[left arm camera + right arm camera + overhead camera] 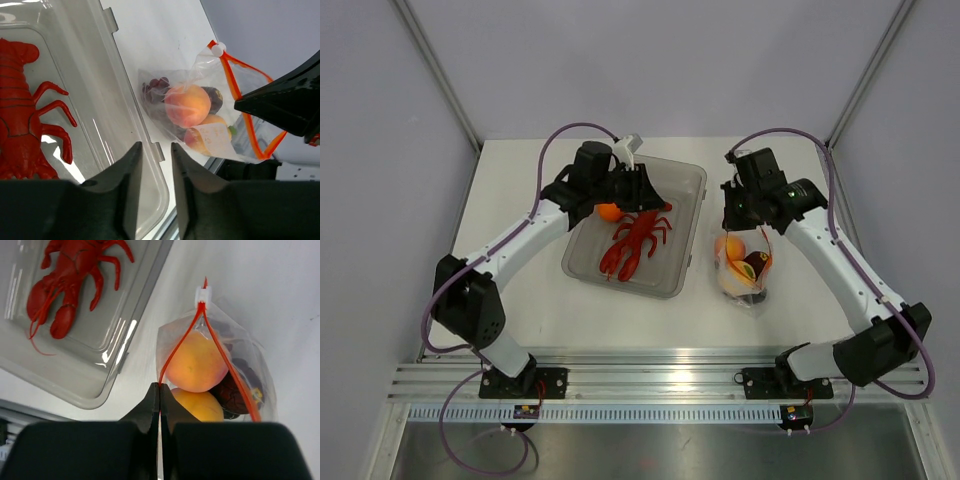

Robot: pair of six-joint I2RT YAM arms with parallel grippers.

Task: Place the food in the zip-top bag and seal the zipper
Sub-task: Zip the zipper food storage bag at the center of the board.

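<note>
Red-orange zipper strip [201,310], edging the mouth of a small clear crinkly zip-top bag [195,70]: we log the right fingers [160,389] pressed together on it, the mouth gaping. Bag stands at 3 o'clock of a clear-grey rectangular plastic tray [685,178] on the white surface [520,180]. Contents: orange-pink peach [195,362], yellow fruit [197,407], dark plum [235,390], purple grapes [152,85]. In tray: large red toy lobster [635,243], and a round orange [608,211] at its 10 o'clock. Left fingers [642,192] over the tray, narrowly parted, holding nothing.
</note>
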